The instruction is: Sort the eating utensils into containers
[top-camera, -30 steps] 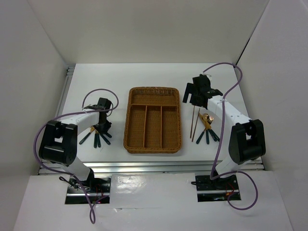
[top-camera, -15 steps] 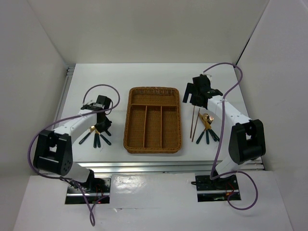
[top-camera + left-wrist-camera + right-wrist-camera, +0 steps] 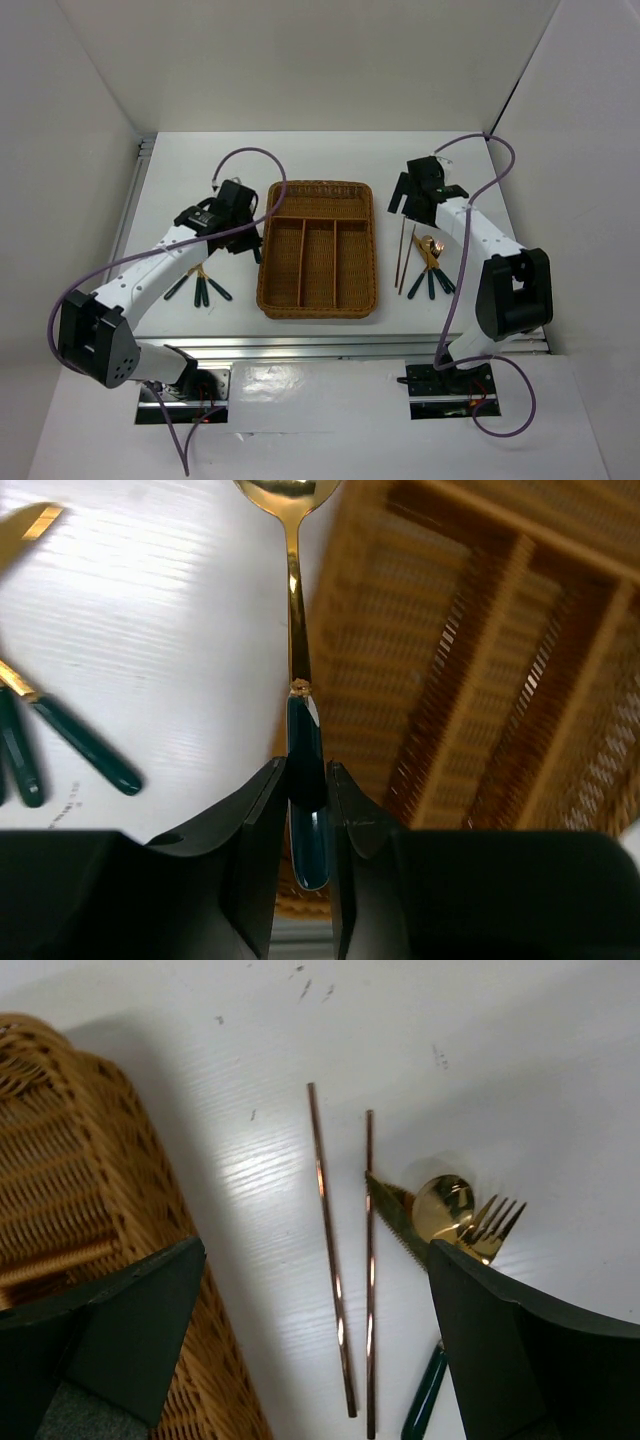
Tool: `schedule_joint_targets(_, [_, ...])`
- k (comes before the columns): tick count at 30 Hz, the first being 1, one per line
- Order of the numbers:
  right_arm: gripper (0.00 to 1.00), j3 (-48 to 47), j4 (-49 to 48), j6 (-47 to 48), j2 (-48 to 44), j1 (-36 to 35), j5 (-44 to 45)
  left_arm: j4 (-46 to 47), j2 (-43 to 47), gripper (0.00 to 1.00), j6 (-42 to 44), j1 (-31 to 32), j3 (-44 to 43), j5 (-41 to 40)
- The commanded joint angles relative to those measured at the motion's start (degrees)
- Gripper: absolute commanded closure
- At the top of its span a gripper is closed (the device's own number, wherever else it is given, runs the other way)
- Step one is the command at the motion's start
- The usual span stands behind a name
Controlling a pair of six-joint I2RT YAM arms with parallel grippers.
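My left gripper (image 3: 243,216) is shut on the dark teal handle of a gold-headed spoon (image 3: 293,630). It holds the spoon above the left rim of the brown wicker tray (image 3: 266,262). In the left wrist view the jaws (image 3: 305,800) pinch the handle, with the spoon's head pointing away over the tray's edge (image 3: 345,600). My right gripper (image 3: 410,196) is open and empty above two reddish-brown chopsticks (image 3: 330,1260) that lie right of the tray (image 3: 70,1160). A gold knife (image 3: 395,1222), spoon (image 3: 443,1205) and fork (image 3: 490,1225) lie beside the chopsticks.
Several more teal-handled utensils (image 3: 200,287) lie on the white table left of the tray, and they also show in the left wrist view (image 3: 80,742). The right-hand pile (image 3: 432,268) lies between the chopsticks and my right arm. All four tray slots look empty.
My left gripper has risen from the left pile with the spoon and swung right to the tray's left rim. My right gripper has shifted slightly over the chopsticks.
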State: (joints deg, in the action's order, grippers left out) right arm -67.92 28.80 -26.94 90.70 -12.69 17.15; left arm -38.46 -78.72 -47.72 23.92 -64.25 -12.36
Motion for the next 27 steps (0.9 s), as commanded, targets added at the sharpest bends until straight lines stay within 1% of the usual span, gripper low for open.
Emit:
schedule_joint_targets(1, [0.0,-0.1,1.2,-2.0,-1.7,2.6,0.6,1.9,2.3,0.65,3.6,4.4,-2.9,4.7])
schedule_joint_targets(3, [0.0,0.6,1.2,-2.5,-3.4,3.4,0.0,2.4,2.9,0.64,3.6,7.5,-2.9,4.1])
schedule_joint_targets(5, [0.0,1.4,1.2,-2.5,-4.5,3.9,0.0,3.0,3.4,0.62,4.2,9.2,-2.2,4.1])
schedule_joint_targets(9, [0.0,3.4,1.2,-2.5,-7.3,3.9,0.0,5.9,3.9,0.62,4.7,12.8,1.5,4.9])
schedule_joint_targets(12, [0.0,4.6,1.2,-2.5,-8.6,3.9,0.0,7.3,3.1,0.62,2.9,13.4,3.3,4.9])
schedule_joint_targets(14, [0.0,4.6,1.8,-2.5,-8.6,3.9,0.0,6.7,2.4,0.62,2.2,13.4,3.9,3.1])
schedule_joint_targets(15, [0.0,4.6,1.8,-2.5,-9.2,3.9,0.5,6.2,2.4,0.57,0.7,13.4,3.9,2.0])
schedule_joint_targets(16, [0.0,4.6,1.8,-2.5,-9.2,3.9,0.5,5.4,2.4,0.57,0.2,13.4,3.9,0.9])
schedule_joint_targets(18, [0.0,5.2,1.8,-2.5,-9.8,3.9,0.5,3.5,2.4,0.53,-0.6,13.4,3.3,-1.8])
schedule_joint_targets(19, [0.0,5.2,1.3,-2.0,-9.8,3.9,0.5,2.5,3.2,0.47,-1.2,13.4,2.7,-2.9])
schedule_joint_targets(21, [0.0,5.2,1.3,-2.0,-9.8,3.9,-0.4,0.6,5.3,0.42,-2.5,13.4,2.7,-5.6])
schedule_joint_targets(22, [0.0,5.2,0.7,-2.0,-9.3,3.9,-0.4,0.0,6.3,0.4,-3.0,12.0,3.2,-5.7])
schedule_joint_targets(23, [0.0,5.2,0.7,-2.0,-8.8,3.9,-1.1,0.0,7.3,0.34,-3.5,11.1,4.0,-5.7])
schedule_joint_targets(25, [0.0,5.2,0.1,-2.0,-8.3,3.9,-1.9,-1.5,10.0,0.28,-5.3,8.2,6.7,-6.3])
schedule_joint_targets(26, [0.0,5.2,-0.5,-2.0,-7.6,3.9,-2.7,-2.1,10.6,0.25,-6.1,6.9,7.6,-6.3])
schedule_joint_targets(27, [0.0,5.2,-0.5,-2.0,-7.6,3.9,-3.3,-2.1,11.1,0.24,-6.7,4.3,8.4,-6.3])
